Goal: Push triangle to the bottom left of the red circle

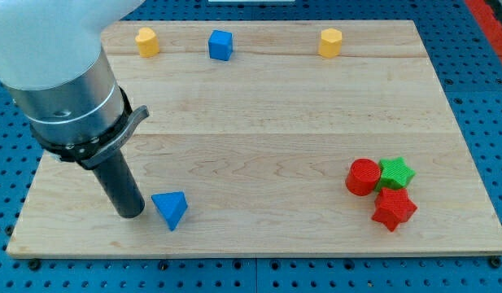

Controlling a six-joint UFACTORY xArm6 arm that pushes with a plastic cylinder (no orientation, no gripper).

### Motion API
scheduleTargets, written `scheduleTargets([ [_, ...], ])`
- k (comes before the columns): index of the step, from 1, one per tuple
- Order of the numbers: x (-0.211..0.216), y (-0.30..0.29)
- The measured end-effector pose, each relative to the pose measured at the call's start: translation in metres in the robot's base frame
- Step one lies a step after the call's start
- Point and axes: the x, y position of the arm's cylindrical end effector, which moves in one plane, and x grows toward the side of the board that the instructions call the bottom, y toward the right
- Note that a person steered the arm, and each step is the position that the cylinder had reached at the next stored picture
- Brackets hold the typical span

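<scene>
A blue triangle (170, 209) lies near the view's bottom left of the wooden board (267, 122). A red circle (363, 177) sits at the view's right, touching a green star (396, 172) on its right and a red star (394, 209) below it. My tip (130, 213) is the lower end of the dark rod, on the board just left of the blue triangle, close to it or touching it; I cannot tell which. The triangle is far to the left of the red circle.
Along the view's top edge of the board stand a yellow block (147, 41), a blue cube (220, 45) and a second yellow block (330, 42). The arm's large grey body (59, 73) covers the board's top left corner. Blue pegboard surrounds the board.
</scene>
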Motion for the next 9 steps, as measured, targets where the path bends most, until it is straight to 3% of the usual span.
scheduleTargets([
  [1, -0.005, 0.040],
  [3, 0.015, 0.027],
  [5, -0.045, 0.154],
  [6, -0.039, 0.175],
  [7, -0.038, 0.096],
  [8, -0.030, 0.089],
  [9, -0.011, 0.128],
])
